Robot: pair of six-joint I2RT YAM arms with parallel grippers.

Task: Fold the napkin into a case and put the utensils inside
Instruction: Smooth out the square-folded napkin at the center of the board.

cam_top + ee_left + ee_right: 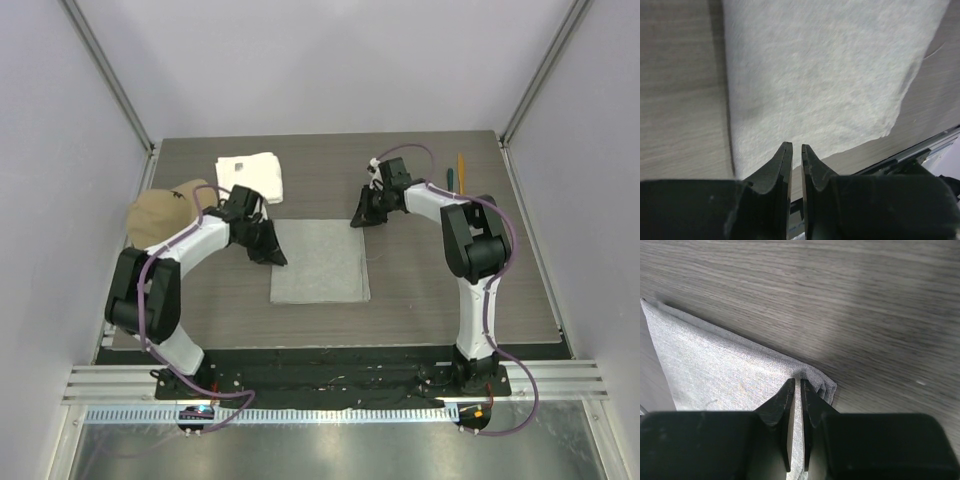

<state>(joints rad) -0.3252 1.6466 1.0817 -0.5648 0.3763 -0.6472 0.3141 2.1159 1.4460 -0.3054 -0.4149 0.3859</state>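
The light-grey napkin (320, 262) lies flat and square in the middle of the table. My left gripper (274, 254) is at its left edge; in the left wrist view its jaws (796, 147) are shut, nothing between them, with the napkin (830, 75) spread just beyond the tips. My right gripper (361, 219) is at the napkin's far right corner; its jaws (796, 384) are shut on the puckered corner of the napkin (715, 370). An orange-yellow stick (460, 164) and a teal-handled utensil (450, 179) lie at the far right. The wooden-bowled utensil is not visible.
A thick white towel (251, 175) lies at the far left, with a tan cap (163, 213) beside it near the left wall. The right arm (470, 235) stands between the napkin and the utensils. The table's black near edge (920, 150) shows beyond the napkin.
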